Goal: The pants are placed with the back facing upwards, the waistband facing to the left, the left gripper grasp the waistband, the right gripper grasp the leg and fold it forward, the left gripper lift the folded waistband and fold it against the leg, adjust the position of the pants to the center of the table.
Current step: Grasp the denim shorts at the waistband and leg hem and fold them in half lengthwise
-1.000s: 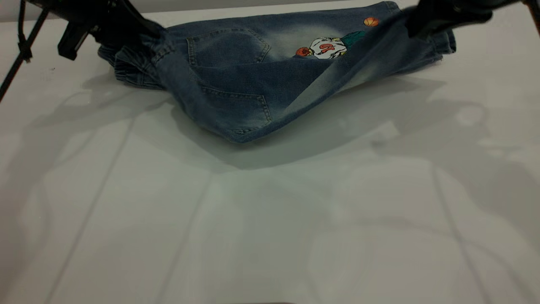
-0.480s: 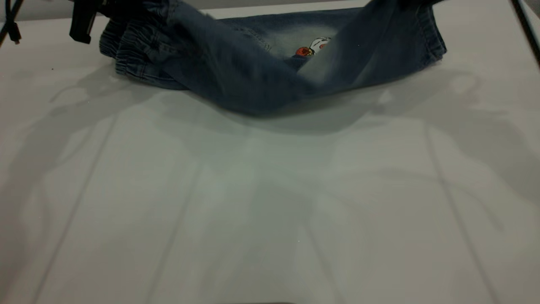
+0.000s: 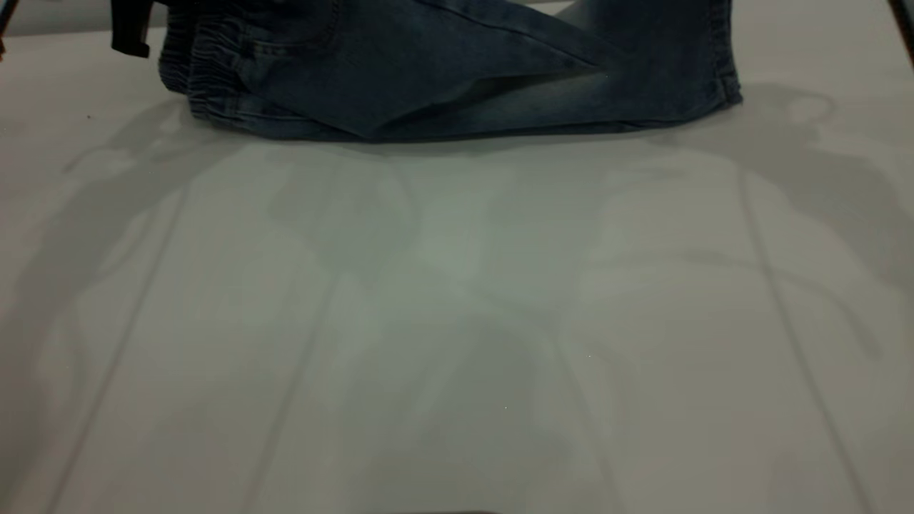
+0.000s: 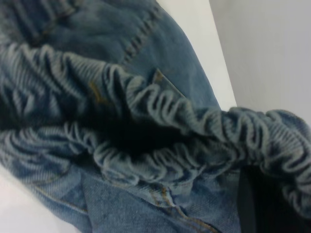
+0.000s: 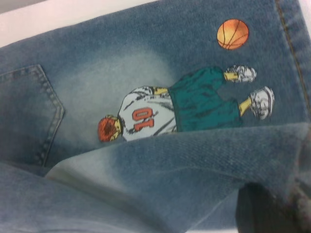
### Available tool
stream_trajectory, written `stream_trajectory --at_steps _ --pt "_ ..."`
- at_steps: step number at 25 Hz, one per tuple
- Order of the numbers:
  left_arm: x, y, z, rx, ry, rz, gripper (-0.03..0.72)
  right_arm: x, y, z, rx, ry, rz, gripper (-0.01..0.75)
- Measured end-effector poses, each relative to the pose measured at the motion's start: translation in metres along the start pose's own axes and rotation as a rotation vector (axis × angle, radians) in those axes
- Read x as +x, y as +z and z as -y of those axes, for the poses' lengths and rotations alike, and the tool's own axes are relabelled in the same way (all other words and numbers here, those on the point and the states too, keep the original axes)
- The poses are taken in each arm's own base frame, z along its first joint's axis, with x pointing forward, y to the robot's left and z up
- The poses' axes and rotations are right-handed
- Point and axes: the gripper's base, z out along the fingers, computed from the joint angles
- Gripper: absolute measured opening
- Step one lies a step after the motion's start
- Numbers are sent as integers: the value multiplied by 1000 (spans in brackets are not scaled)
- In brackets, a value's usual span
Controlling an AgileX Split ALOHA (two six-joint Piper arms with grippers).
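The pants [image 3: 457, 78] lie at the bench's [image 3: 457, 321] twelve o'clock edge, the plain leg [image 3: 428, 50] lifted over the leg with the cartoon player [image 5: 184, 109]. Waistband [image 3: 207, 78] sits at ten o'clock — the left hand [image 3: 132, 28] beside it. Neither hand's grip can be made out.

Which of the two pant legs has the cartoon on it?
The lower leg, lying flat under the lifted plain leg; it carries the basketball player and ball.
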Motion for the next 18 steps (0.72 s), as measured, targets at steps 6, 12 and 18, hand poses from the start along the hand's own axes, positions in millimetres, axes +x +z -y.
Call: stream_trajectory --at_steps 6,12,18 --pt "-9 0 -3 -29 -57 103 85 -15 19 -1 -18 18 60 33" --pt "-16 -1 -6 -51 -116 181 85 -25 28 0 -6 31 125 33" --pt "-17 5 -15 -89 -112 205 86 -26 32 3 10 23 153 33"
